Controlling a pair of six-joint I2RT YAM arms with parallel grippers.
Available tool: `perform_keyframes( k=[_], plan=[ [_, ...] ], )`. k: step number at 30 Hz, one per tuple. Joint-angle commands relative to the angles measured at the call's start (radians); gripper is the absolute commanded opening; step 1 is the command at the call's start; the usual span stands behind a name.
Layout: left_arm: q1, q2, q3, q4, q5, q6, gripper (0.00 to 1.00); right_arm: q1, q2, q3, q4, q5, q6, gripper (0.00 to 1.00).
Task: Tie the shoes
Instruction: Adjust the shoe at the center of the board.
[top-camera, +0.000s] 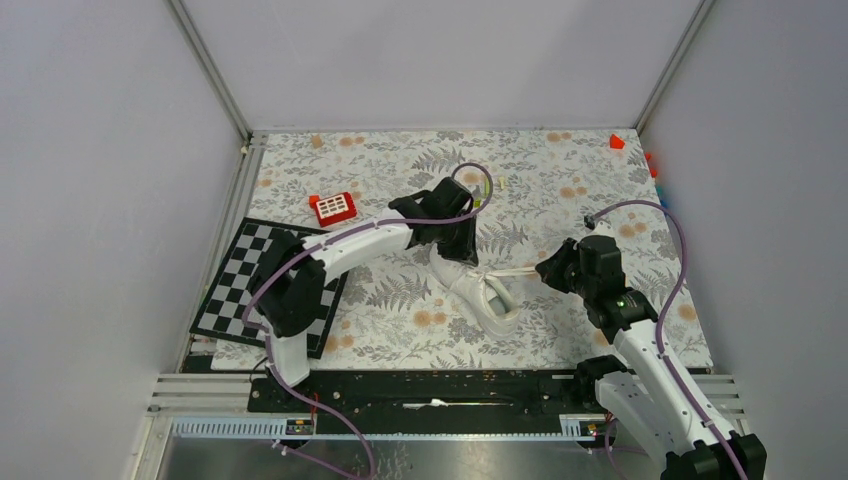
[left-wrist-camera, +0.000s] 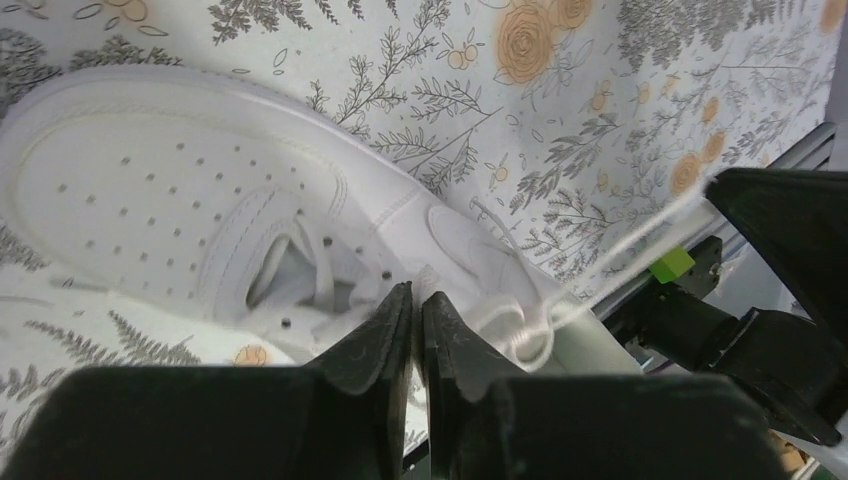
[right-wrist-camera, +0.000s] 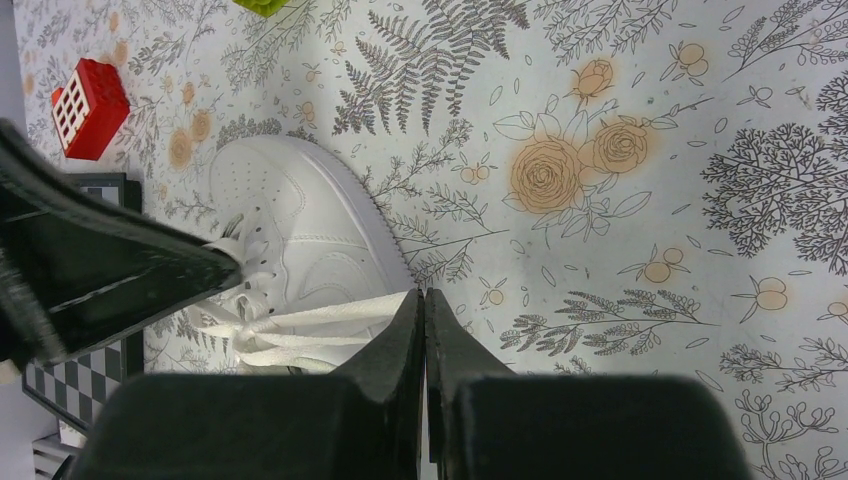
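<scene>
The white sneaker (top-camera: 482, 292) lies on the floral mat, toe toward the far left. My right gripper (top-camera: 553, 270) is shut on a white lace (right-wrist-camera: 340, 318) and holds it stretched taut from the knot over the shoe (right-wrist-camera: 300, 230) to my closed fingertips (right-wrist-camera: 410, 320). My left gripper (top-camera: 455, 243) hangs over the toe end of the shoe (left-wrist-camera: 180, 200). Its jaws are pressed together, with a bit of white lace showing between the tips (left-wrist-camera: 415, 298). A loose lace loop (left-wrist-camera: 520, 332) sits just right of them.
A red block (top-camera: 333, 207) lies far left of the shoe and shows in the right wrist view (right-wrist-camera: 88, 108). A checkerboard (top-camera: 240, 280) lies at the left edge. A small red piece (top-camera: 616, 142) and coloured bits (top-camera: 655, 170) sit at the far right corner. A green brick (right-wrist-camera: 262, 5) lies beyond the shoe.
</scene>
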Motion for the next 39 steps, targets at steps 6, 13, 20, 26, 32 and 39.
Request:
perform_keyframes(
  k=[6,13,20,26,32,39],
  plan=[
    [-0.004,-0.201,-0.097,0.11,-0.119,-0.05,0.08,-0.006,0.013,0.03,0.041,-0.013,-0.014,0.0],
    [-0.003,-0.262,-0.181,0.111,-0.14,-0.075,0.0,-0.007,0.0,0.031,0.033,0.014,-0.012,0.0],
    [-0.002,-0.406,-0.337,0.124,-0.191,-0.111,0.0,-0.007,-0.044,0.05,0.024,0.039,-0.014,0.0],
    [-0.001,-0.491,-0.393,0.11,-0.224,-0.117,0.0,-0.006,-0.072,0.074,0.011,0.041,-0.003,0.0],
    [0.04,-0.532,-0.407,0.103,-0.221,-0.098,0.0,-0.007,-0.105,0.092,-0.01,0.022,0.018,0.0],
    [0.08,-0.566,-0.452,0.121,-0.165,-0.102,0.0,-0.007,-0.081,0.087,-0.005,0.011,0.008,0.0]
  ],
)
